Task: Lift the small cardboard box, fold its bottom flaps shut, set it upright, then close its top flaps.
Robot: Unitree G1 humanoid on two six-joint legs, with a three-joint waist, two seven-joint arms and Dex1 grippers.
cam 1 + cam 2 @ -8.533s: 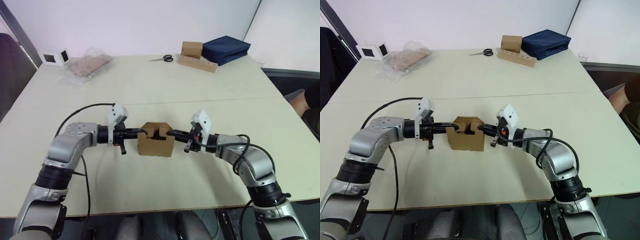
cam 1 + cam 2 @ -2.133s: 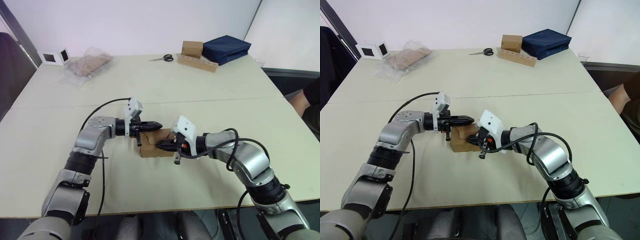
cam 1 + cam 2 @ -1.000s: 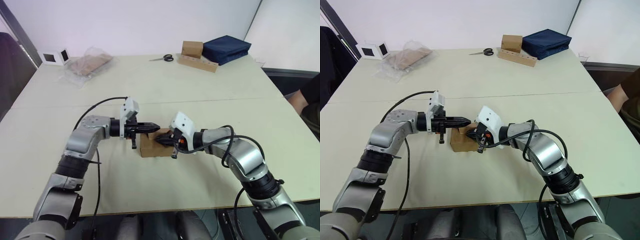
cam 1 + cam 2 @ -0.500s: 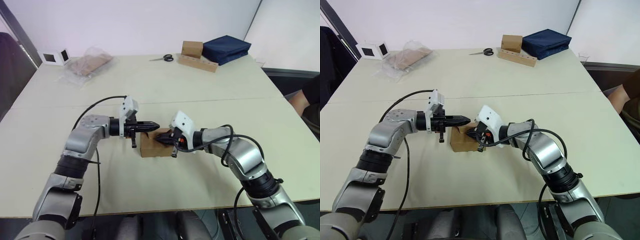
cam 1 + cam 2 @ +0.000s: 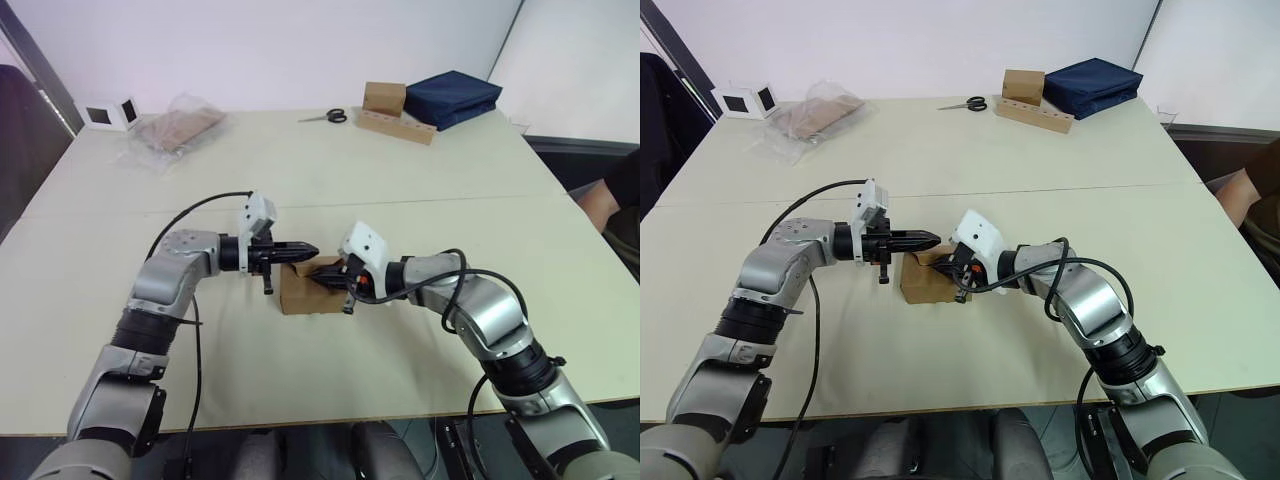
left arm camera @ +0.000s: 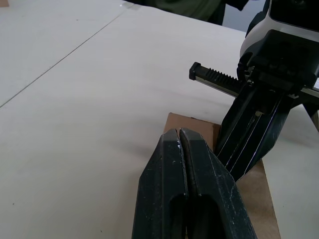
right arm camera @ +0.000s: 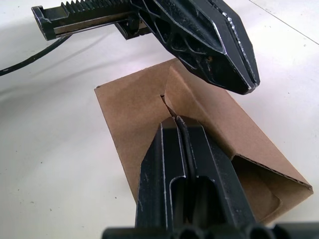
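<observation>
Brown cardboard, the box [image 5: 305, 288] stands on the table [image 5: 400, 200] near its front middle, between the two grippers. Its upper flaps are partly folded in: in the right wrist view one flap lies almost flat, another one stands a little up beside it, and a gap is open at the near end.

Both grippers are clenched with nothing between the fingers, so they work as pushing tools. The left gripper [image 5: 306, 250] is over the far upper edge of the box. The right gripper [image 7: 178, 123] has its tip on the flaps, near the place where they meet.

I judge that the step in hand is to press the flaps shut. To do it well, the right gripper should push down and slowly forward, so that the raised flap goes under or level with the flat one and does not spring up. The left gripper should be held against the box edge as a stop, because the box is light and can slide or tip on the smooth table. Pressing must be soft; strong force may crush the thin wall.
</observation>
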